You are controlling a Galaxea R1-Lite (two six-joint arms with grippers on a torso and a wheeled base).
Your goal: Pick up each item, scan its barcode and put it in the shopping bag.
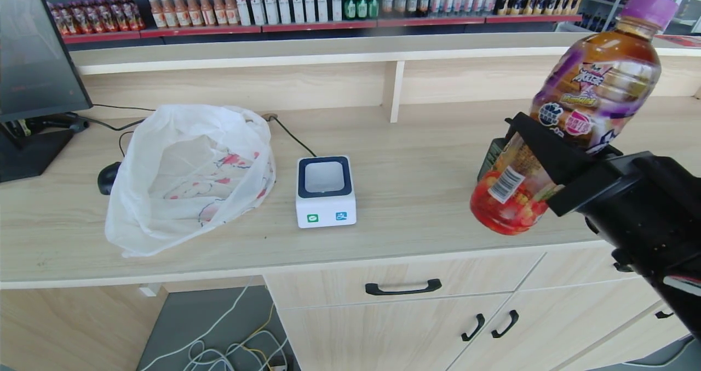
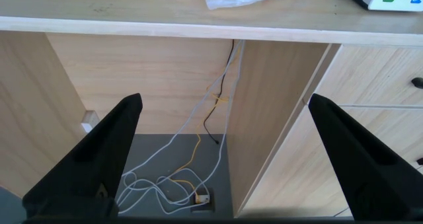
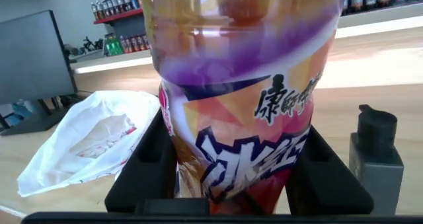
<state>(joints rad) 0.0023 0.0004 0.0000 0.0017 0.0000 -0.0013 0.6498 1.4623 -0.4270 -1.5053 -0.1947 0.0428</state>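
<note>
Bottle (image 1: 575, 119) of amber tea with a purple cap, raised off the counter (image 1: 416, 163) at its right end and tilted, cap up and away, red base toward the front edge. Clamped round its middle by the right gripper (image 1: 539, 163), black fingers pressed against both sides of the label; in the right wrist view, bottle (image 3: 244, 118) cut off at the neck and base, gripper (image 3: 234, 178) closed tight on it. Barcode strip visible near the base, facing forward. Well left of the bottle, a white scanner (image 1: 325, 191) with its window facing up; farther left, the white shopping bag (image 1: 186, 173), mouth open, contents hard to make out through the plastic. A dark item (image 1: 490, 157) mostly hidden behind the bottle, kind unclear. A mouse (image 1: 108, 177) half hidden by the bag. Left gripper (image 2: 225, 151) spread wide and holding nothing, low before the counter's open bay, with cables (image 2: 178, 178) on the floor beyond.
</note>
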